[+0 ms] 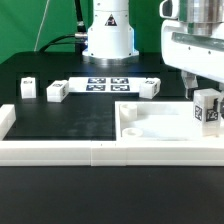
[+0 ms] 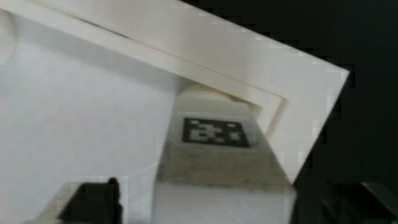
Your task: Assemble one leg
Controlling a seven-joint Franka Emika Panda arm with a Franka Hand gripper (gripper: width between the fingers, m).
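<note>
The gripper [image 1: 206, 98] is opening around the leg [image 1: 207, 110], which stands upright on the far corner of the white panel [image 1: 160, 122], at the exterior view's right. Three other legs [image 1: 56, 92] are lying on the black table [image 1: 70, 120] near the marker board [image 1: 107, 83].

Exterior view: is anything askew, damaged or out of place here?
Nothing stands out. The gripper is opening around one leg, which stands upright on the panel at the exterior view's right. Three loose legs lie on the table near the marker board, scattered but undamaged. No spill or breakage shows.
</note>
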